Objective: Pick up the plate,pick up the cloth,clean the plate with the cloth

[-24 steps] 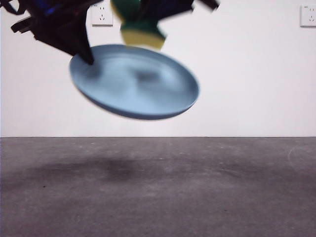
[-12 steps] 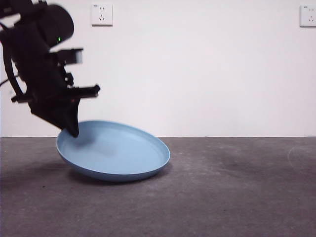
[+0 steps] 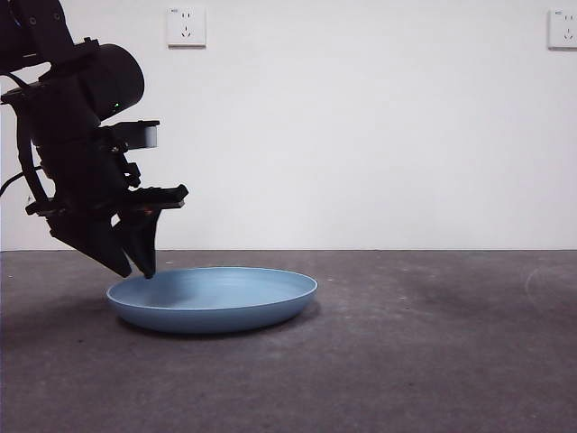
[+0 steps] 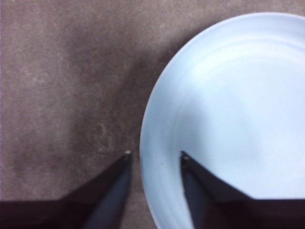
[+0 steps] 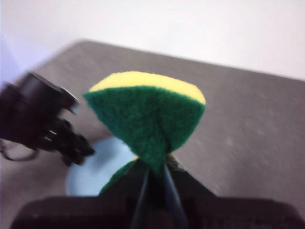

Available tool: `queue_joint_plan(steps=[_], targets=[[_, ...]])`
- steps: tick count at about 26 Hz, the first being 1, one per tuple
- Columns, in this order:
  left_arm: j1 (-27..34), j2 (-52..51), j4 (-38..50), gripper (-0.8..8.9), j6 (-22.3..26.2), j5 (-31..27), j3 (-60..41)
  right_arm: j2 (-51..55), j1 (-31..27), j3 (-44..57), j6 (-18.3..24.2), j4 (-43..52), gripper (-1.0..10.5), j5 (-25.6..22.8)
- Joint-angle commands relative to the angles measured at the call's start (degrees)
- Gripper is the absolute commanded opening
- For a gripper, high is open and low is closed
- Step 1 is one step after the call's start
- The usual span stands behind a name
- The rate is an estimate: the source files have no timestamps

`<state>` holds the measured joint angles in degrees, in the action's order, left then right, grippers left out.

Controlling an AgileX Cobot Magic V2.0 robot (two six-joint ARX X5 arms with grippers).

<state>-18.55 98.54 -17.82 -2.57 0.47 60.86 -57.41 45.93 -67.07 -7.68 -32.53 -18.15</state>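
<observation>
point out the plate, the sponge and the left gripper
plate [image 3: 216,302], front view, outer wall
sponge [image 5: 147,117], right wrist view, green scouring face
left gripper [image 4: 155,156], left wrist view, midway between the jaw tips

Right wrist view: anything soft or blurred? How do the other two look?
Right wrist view: left gripper and table smeared, sponge soft. Front view: sharp, faint shadow under the plate. Left wrist view: mildly soft, plate evenly lit with no glare.

Dark grey, felt-like tabletop [image 3: 406,361], faint scuffs and a pale curved mark near its right edge. Plain white wall [image 3: 379,135] behind. Two white wall sockets: one upper left [image 3: 186,26], one at the top right corner [image 3: 563,28], partly cut off.
</observation>
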Motion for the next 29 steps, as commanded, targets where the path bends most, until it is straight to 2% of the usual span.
queue_joint_plan(steps=[1, 8, 10, 13, 20, 22, 23, 25, 27, 29], targets=[[-0.2, -1.5, -0.4, 3.82, -1.5, 0.0, -0.4, -3.5, -2.1, 0.3, 0.2, -0.7, -0.2, -0.2], [-2.7, -13.6, -1.2, 3.82, -2.1, 0.1, -0.4, -15.8, -7.2, 0.3, 0.1, -0.6, -0.2, 0.5], [-3.6, -18.3, -1.3, 3.82, -2.1, 0.1, -0.4, -19.4, -8.8, 0.3, 0.0, -0.6, -0.2, 3.7], [-5.1, -26.9, -2.3, 3.82, -2.1, 0.1, -0.4, -26.7, -11.7, 0.3, -0.6, 0.5, -0.2, 11.5], [-7.3, -42.6, -11.3, 3.77, -1.7, 0.1, -0.4, -40.1, -15.3, 0.3, -1.1, 3.7, 0.1, 12.3], [-7.3, -44.4, -13.3, 3.77, -1.7, 0.1, -0.4, -41.6, -15.7, 0.3, -1.1, 3.7, 0.1, 14.5], [-7.3, -44.8, -13.9, 3.77, -1.7, 0.1, -0.4, -42.1, -16.0, 0.3, -1.1, 3.7, 0.6, 16.6], [-7.3, -45.1, -14.9, 3.77, -1.7, 0.1, -0.4, -42.8, -16.0, 0.3, -1.3, 3.5, 2.5, 17.4], [-7.3, -45.1, -15.8, 3.77, -1.7, 0.1, -0.4, -42.8, -16.4, 0.3, -1.3, 3.2, 3.8, 18.2], [-7.3, -45.1, -16.6, 3.77, -1.7, 0.1, -0.4, -42.8, -16.7, 0.3, -1.3, 3.1, 4.2, 18.1]])
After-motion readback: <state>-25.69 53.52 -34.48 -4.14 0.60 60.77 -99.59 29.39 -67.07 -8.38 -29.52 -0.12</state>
